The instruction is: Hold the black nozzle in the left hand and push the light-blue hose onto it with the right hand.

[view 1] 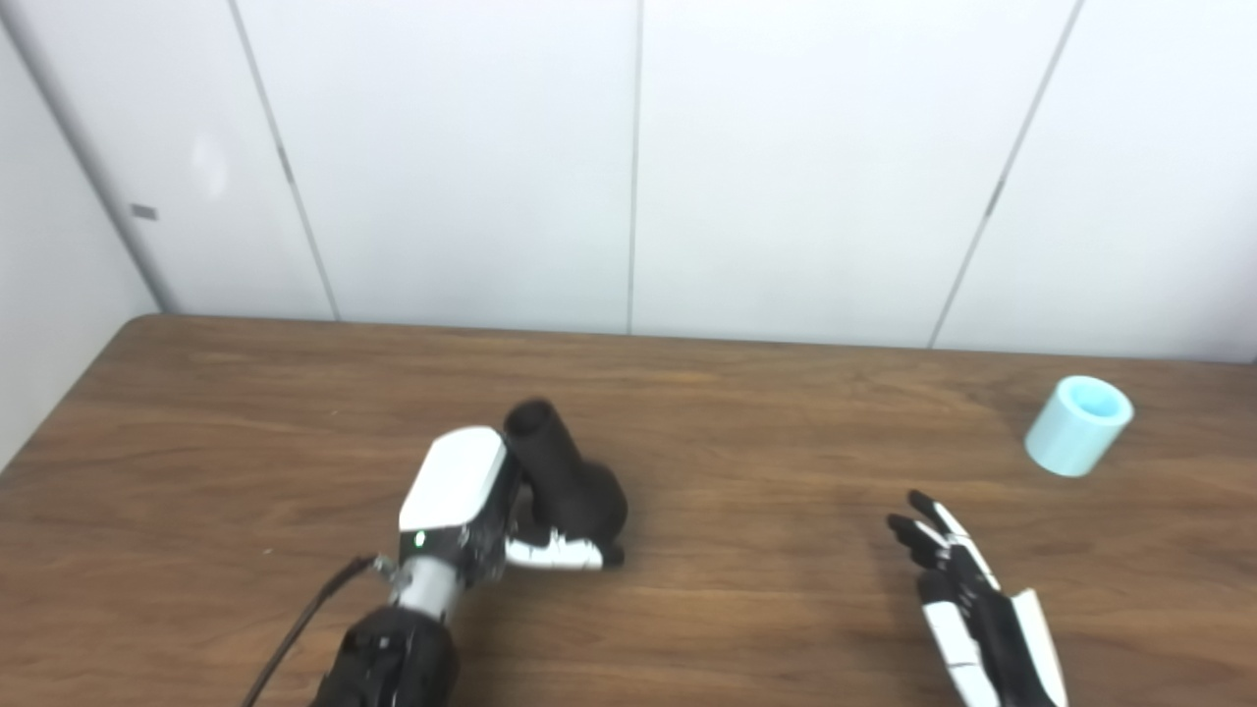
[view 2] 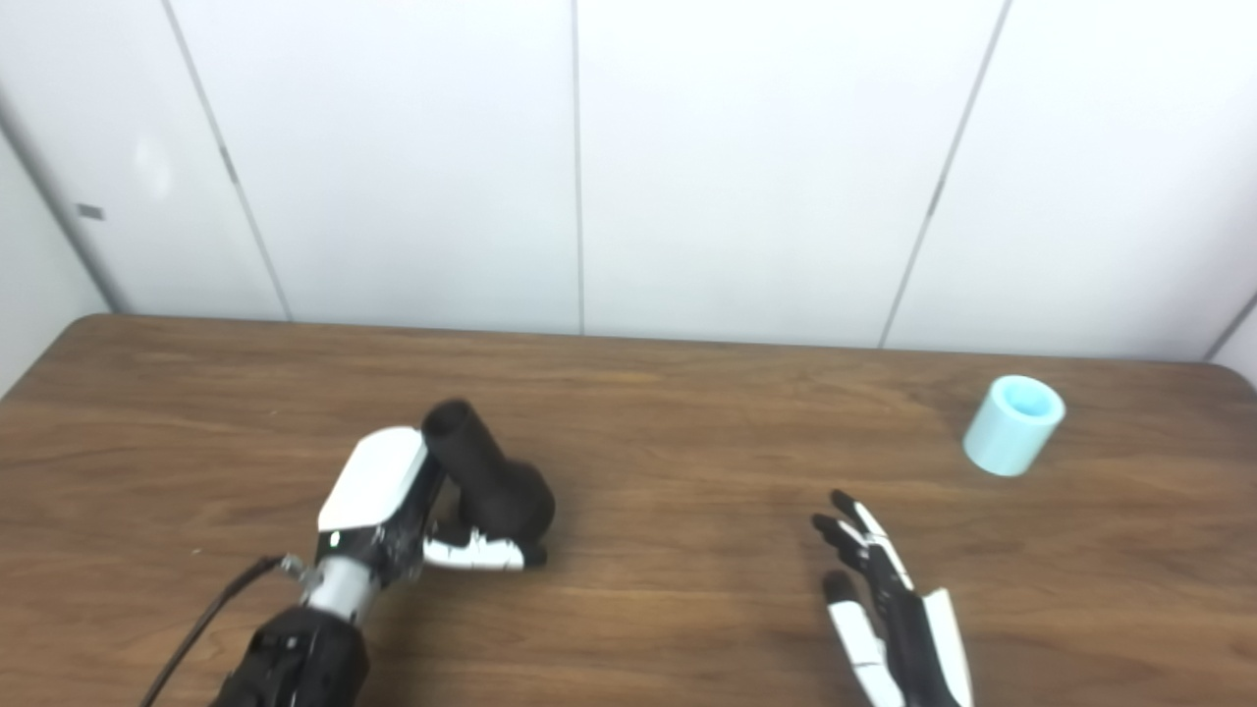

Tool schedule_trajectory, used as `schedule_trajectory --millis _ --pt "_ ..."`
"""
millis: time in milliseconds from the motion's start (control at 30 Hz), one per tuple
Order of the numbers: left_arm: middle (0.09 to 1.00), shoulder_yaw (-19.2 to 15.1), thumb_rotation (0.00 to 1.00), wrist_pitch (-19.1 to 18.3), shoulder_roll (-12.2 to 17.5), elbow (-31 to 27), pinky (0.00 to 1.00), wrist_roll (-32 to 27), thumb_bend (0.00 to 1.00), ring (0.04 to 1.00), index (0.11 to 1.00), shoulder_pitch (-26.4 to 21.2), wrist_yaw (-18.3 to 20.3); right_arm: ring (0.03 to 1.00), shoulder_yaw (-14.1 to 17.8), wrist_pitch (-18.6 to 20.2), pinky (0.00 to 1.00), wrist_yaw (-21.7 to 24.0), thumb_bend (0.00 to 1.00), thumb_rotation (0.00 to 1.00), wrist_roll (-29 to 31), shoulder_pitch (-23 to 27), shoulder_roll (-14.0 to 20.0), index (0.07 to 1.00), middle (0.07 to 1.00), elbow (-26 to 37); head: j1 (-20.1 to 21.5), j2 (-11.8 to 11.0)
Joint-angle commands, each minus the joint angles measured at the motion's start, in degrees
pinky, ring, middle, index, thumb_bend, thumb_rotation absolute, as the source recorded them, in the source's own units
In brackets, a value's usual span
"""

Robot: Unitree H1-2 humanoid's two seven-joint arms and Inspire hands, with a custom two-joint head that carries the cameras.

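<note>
Your left hand [view 1: 491,520] comes in from the lower left with its white back plate facing up and its fingers [view 1: 555,552] wrapped around the wide base of the nozzle [view 1: 565,471]. It is closed on that nozzle, thumb side toward the middle of the bench [view 1: 746,422]. The nozzle tilts up and away from you, its narrow open mouth pointing toward the far left; whether its base touches the wood, you cannot tell from here.

Your right hand [view 2: 884,609] sits low at the right, fingers straight and slightly fanned, pointing away from you and holding nothing. It hovers or rests just above the bench surface; contact is unclear.

The hose [view 2: 1013,424] stands near the far right edge, well apart from your right hand and farther still from the nozzle. It is a short, light-blue cylinder with a thick wall and an open top, leaning a little to the right.

The nozzle is matte black, a slim tube flaring into a rounded, bulbous body. The bench is brown wood grain with a smooth, faintly glossy finish and a rounded far-left corner. Behind it stand plain white wall panels [view 1: 628,157] split by thin grey seams.
</note>
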State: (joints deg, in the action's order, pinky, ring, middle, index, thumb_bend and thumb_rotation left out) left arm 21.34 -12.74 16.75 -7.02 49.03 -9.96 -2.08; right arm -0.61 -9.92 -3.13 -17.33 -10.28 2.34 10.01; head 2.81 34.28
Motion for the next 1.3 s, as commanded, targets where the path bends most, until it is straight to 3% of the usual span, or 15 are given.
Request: schedule_trajectory --millis 0,433,767,800,833,867,933,1033,1267 --pt "0.449 0.9 0.0 2.9 0.3 -1.8 0.81 2.2 0.52 0.586 0.498 -0.7 -0.9 0.837 -1.9 0.3 0.87 -1.4 0.48 1.0 -0.1 -2.4 -3.3 0.882 0.81 -3.5 0.6 0.2" --pt "0.472 9.6 0.0 9.9 -1.9 4.2 0.81 12.3 0.53 0.626 0.492 0.2 -2.1 0.843 -2.6 2.0 0.89 -2.3 0.46 1.0 -1.6 -1.7 -4.7 0.887 0.81 -3.2 2.9 0.8" --pt "0.485 12.1 0.0 10.5 -2.3 8.0 0.81 14.0 0.52 0.619 0.487 -0.2 -1.7 0.861 -1.7 2.5 0.84 -1.3 0.45 0.99 3.0 -1.0 -4.9 0.886 0.84 -0.9 4.6 1.8" --pt "0.489 12.2 0.0 10.3 -2.2 8.0 0.81 14.1 0.52 0.622 0.485 -0.4 -1.1 0.852 -1.2 3.1 0.81 -1.3 0.46 0.94 3.3 -0.7 -4.7 0.883 0.842 0.2 5.2 1.9" --pt "0.494 12.3 0.0 10.1 -2.1 8.0 0.81 14.2 0.52 0.627 0.483 -0.5 -0.6 0.837 -1.0 3.6 0.77 -1.3 0.48 0.83 3.5 -0.5 -4.6 0.867 0.836 1.0 5.5 2.0" --pt "0.495 12.3 0.0 9.9 -2.0 8.0 0.81 14.1 0.52 0.628 0.483 -0.6 -0.1 0.836 -0.5 4.9 0.77 -1.4 0.49 0.82 3.2 -0.1 -4.2 0.866 0.836 2.3 6.0 2.0" --pt "0.502 12.2 0.0 10.0 -2.0 8.1 0.81 13.6 0.52 0.635 0.48 -0.7 0.2 0.817 0.6 6.5 0.71 -1.8 0.54 0.68 2.2 0.7 -3.3 0.859 0.834 3.8 6.7 2.1" --pt "0.501 11.8 0.0 10.3 -1.9 8.2 0.81 12.8 0.52 0.636 0.48 -0.8 0.0 0.825 2.8 6.9 0.76 -1.6 0.56 0.54 3.1 2.8 -1.1 0.857 0.837 4.5 7.6 2.2" --pt "0.508 11.1 0.0 10.1 -0.7 6.9 0.82 11.3 0.52 0.649 0.477 -0.8 2.5 0.821 7.7 9.4 0.78 -3.6 0.65 0.38 -0.7 8.7 4.3 0.825 0.818 5.7 12.3 2.6"
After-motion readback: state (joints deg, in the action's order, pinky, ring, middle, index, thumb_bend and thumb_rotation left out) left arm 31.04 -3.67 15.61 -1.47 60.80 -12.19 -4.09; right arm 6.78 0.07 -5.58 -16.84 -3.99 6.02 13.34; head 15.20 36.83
